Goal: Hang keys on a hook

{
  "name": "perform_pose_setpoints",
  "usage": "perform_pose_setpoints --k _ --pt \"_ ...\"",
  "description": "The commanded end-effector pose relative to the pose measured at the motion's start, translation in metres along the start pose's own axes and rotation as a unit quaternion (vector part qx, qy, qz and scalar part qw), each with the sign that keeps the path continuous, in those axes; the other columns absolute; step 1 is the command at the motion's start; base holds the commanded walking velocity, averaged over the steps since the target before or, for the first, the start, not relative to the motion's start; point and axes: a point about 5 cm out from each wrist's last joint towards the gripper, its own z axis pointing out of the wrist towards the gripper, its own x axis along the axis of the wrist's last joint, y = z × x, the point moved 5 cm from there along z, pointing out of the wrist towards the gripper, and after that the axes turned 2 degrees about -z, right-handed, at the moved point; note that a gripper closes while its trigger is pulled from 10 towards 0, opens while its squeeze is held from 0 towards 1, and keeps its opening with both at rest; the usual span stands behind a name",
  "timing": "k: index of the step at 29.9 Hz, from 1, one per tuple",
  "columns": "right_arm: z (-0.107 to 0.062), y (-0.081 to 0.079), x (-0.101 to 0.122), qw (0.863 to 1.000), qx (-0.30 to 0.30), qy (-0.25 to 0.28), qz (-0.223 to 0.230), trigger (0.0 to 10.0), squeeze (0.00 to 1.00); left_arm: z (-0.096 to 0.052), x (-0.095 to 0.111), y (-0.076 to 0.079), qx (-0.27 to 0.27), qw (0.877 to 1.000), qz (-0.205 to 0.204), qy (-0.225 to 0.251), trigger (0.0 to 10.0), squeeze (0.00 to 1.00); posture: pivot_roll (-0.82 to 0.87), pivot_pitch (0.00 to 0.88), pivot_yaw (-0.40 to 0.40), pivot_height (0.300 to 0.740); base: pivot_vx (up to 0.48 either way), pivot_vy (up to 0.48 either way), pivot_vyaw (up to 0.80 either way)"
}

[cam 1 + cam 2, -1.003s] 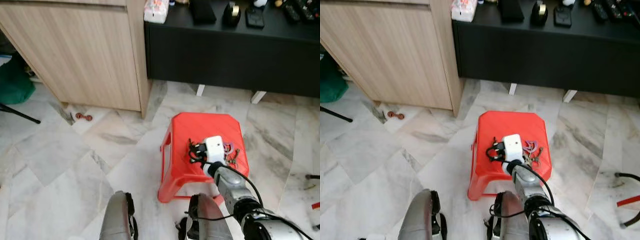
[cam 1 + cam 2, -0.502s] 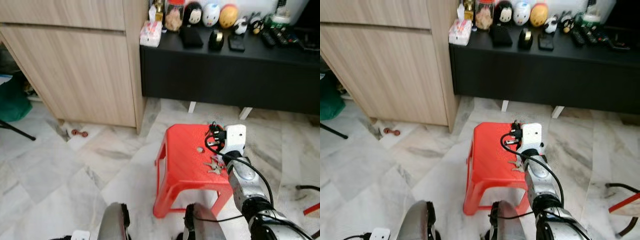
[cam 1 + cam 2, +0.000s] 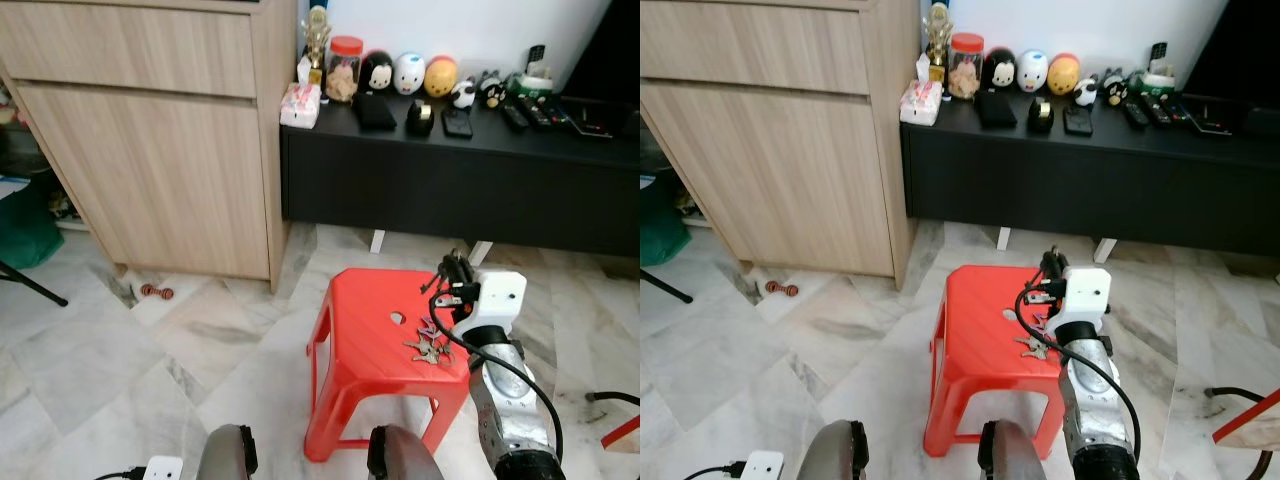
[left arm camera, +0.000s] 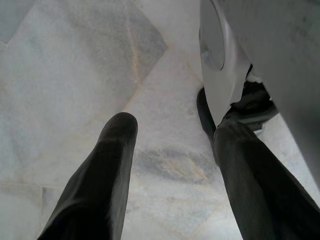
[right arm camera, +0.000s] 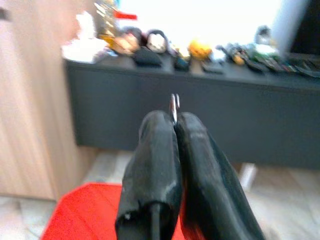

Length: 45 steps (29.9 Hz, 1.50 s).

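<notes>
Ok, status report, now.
Right gripper shut, above red stool. Key bunch lies on stool top. Left gripper open, idle over floor.

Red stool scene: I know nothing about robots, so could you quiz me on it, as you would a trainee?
1. True or false: the red stool stands on top of the black cabinet.
2. The fingers of the right pincer are: A spread wide, B pressed together, C bent backwards.
3. Fill in: the open left pincer hangs idle, pointing down at the marble ___.

Key: 1 false; 2 B; 3 floor.
</notes>
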Motion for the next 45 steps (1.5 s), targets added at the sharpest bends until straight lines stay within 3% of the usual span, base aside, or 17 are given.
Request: perform_pose_setpoints --k 1,21,35,45 --pt "0.002 0.008 0.007 1.000 -0.020 0.004 0.007 10.0 0.00 -0.001 -0.008 0.001 -0.002 1.000 0.000 -0.016 10.0 0.00 0.06 0.002 -0.081 0.594 0.000 0.000 0.00" --pt "0.002 0.006 0.008 0.999 -0.034 -0.026 0.027 10.0 0.00 -0.001 -0.009 0.003 -0.006 1.000 -0.005 -0.016 10.0 0.00 0.06 0.000 -0.091 0.594 0.000 0.000 0.00" --pt "0.002 0.014 0.010 0.998 -0.041 -0.028 0.029 10.0 0.00 -0.001 -0.009 0.006 -0.013 1.000 -0.006 -0.015 10.0 0.00 0.07 0.000 -0.095 0.594 -0.271 0.000 0.00" --pt "0.002 0.012 0.009 0.998 -0.038 -0.031 0.031 10.0 0.00 -0.001 -0.009 0.005 -0.015 1.000 0.000 -0.016 10.0 0.00 0.06 0.000 -0.090 0.594 -0.299 0.000 0.00"
